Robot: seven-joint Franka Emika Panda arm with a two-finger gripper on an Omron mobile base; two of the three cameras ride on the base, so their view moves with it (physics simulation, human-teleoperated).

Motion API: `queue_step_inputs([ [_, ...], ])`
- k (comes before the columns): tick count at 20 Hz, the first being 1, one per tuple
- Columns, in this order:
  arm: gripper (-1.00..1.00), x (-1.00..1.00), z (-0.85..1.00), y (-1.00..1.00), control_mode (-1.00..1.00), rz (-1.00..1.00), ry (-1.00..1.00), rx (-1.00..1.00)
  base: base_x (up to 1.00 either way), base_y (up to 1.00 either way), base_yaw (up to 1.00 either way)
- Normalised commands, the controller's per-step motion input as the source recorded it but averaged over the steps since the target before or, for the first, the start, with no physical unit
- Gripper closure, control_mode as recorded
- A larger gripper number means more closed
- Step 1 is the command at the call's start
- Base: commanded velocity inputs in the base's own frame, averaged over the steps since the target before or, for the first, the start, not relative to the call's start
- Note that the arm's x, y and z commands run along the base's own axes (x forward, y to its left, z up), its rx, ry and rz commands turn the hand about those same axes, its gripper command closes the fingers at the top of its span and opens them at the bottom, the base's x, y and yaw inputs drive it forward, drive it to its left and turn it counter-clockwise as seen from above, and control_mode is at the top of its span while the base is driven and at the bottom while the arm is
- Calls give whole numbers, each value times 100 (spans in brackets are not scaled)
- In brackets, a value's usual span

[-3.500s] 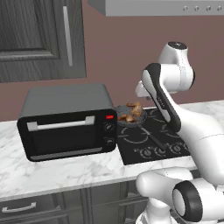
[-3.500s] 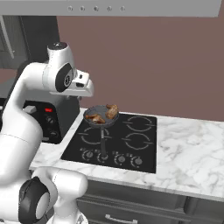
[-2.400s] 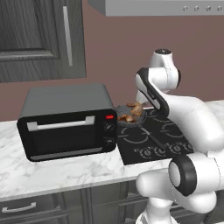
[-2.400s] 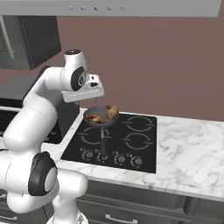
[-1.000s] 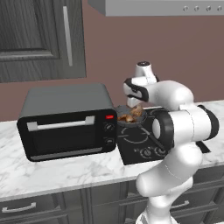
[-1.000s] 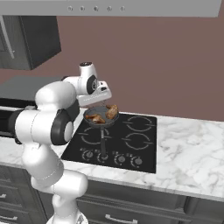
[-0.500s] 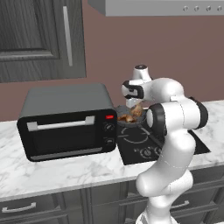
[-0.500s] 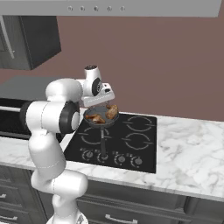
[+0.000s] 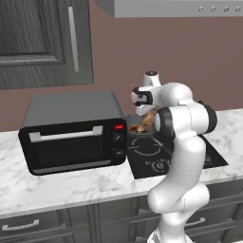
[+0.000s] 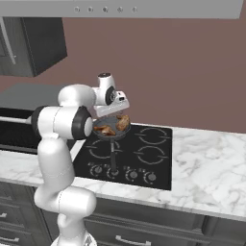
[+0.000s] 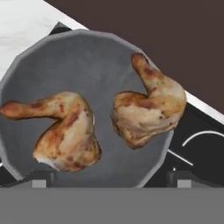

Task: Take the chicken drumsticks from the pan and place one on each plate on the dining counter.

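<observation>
The dark grey pan (image 11: 87, 65) holds two golden-brown chicken drumsticks, one on the left (image 11: 65, 131) and one on the right (image 11: 148, 109), lying side by side. My gripper (image 11: 113, 178) hangs directly above them, open, its two tips wide apart at the pan's near rim with nothing between them. From the base, the pan (image 10: 111, 130) sits on the back left burner with its black handle pointing toward the front, and the gripper (image 10: 113, 115) hovers just over the drumsticks (image 10: 117, 125). In the left base view the pan (image 9: 140, 129) lies under the gripper (image 9: 144, 113). Plates and dining counter are out of view.
A black cooktop (image 10: 134, 153) is set into the marble worktop (image 10: 206, 163). A black toaster oven (image 9: 71, 130) stands close to the pan's left. Dark cabinets (image 9: 42, 38) and a range hood (image 10: 120, 7) hang above, with a brown wall behind.
The arm has swung in from the side and folded over the stove, bringing the hand down toward the pan. Pan and drumsticks have not moved.
</observation>
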Motion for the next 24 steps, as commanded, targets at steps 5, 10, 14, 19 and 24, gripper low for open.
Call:
queue_step_inputs([
  [5, -100, 35, -22, 0, -100, 0, -3, 0, 0, 0, 0],
  [10, -100, 41, -23, 0, -100, 0, -3, 0, 0, 0, 0],
  [14, -100, 36, -24, 0, -100, 0, -1, 0, 0, 0, 0],
  [19, -100, 19, -20, 0, -100, 0, 0, 0, 0, 0, 0],
  [24, -100, 29, -16, 0, -100, 0, -3, 0, 0, 0, 0],
])
